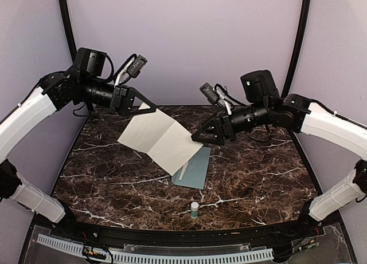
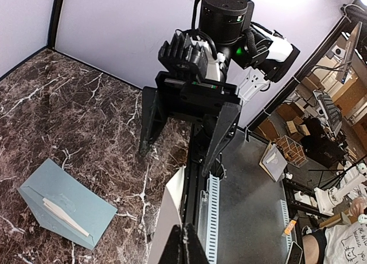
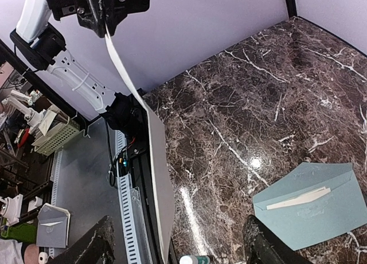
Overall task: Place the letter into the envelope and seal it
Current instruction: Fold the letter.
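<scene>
Paper hangs by one corner: my left gripper (image 1: 148, 107) is clamped on the letter (image 1: 157, 135), above the envelope (image 1: 194, 171), while my right gripper (image 1: 200, 139) stands open at the sheet's lower edge. Held this loosely, the sheet could swing, droop or twist, and miss the envelope's mouth.

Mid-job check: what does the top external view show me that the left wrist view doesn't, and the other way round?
Top external only: the glue stick standing near the front edge of the marble table, and the letter face-on with its crease, covering part of the envelope.
Left wrist only: the envelope whole and uncovered, and the right gripper head-on, its fingers spread wide.
Both: the letter held off the table with the left gripper shut on its corner, and the envelope lying flat on the table.
</scene>
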### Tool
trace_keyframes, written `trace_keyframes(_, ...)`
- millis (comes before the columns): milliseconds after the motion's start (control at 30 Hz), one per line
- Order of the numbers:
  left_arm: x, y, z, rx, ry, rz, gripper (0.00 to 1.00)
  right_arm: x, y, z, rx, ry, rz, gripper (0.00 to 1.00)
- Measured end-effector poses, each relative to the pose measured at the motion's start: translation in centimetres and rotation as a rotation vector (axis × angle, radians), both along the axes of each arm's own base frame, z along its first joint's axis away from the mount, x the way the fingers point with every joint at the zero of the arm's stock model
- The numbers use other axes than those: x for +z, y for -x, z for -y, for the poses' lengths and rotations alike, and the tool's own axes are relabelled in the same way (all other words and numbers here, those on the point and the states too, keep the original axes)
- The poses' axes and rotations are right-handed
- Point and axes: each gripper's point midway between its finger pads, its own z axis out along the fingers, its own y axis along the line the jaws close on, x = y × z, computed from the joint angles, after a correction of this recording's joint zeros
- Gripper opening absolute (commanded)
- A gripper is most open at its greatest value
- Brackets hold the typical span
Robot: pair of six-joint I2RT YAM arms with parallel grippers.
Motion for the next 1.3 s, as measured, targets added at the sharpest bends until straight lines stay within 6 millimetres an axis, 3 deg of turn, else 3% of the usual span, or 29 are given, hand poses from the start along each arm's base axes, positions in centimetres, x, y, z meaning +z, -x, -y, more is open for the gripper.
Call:
trace_keyframes(167, 0.1, 0.2, 0.2, -0.020, 0.011, -0.016, 0.00, 0.3, -0.7, -1.5, 0.024, -0.004, 0.019, 0.69)
trace_keyframes(467, 0.0, -0.2, 0.5, -0.017, 0.018, -0.026, 0.01, -1.2, -0.4, -3.1, 0.064, 0.008, -0.015, 0.01)
trace_keyframes(500, -0.1, -0.3, 0.6, -0.018, 0.017, -0.028, 0.20, -1.2, -0.5, -3.2, 0.058, 0.002, -0.025, 0.00)
trace_keyframes(600, -0.3, -0.5, 0.8, -0.018, 0.020, -0.030, 0.64, -1.4, -0.8, -3.3, 0.034, -0.002, -0.041, 0.00)
trace_keyframes(667, -0.3, -0.7, 0.9, -0.015, 0.023, -0.039, 0.75, -1.6, -1.1, -3.4, 0.015, -0.005, -0.042, 0.00)
trace_keyframes(867, 1.2, -1.9, 0.1, 0.042, 0.064, -0.027, 0.84, -2.2, -1.6, -3.4, -0.019, -0.005, -0.053, 0.00)
trace_keyframes(1167, 5.8, -5.1, -5.9, 0.295, 0.143, 0.080, 0.88, -0.9, -0.7, -3.4, 0.026, -0.049, -0.044, 0.00)
trace_keyframes(1300, 5.1, -7.1, -7.9, 0.393, 0.137, 0.071, 0.83, -0.4, -0.3, -3.3, 0.047, -0.067, -0.040, 0.00)
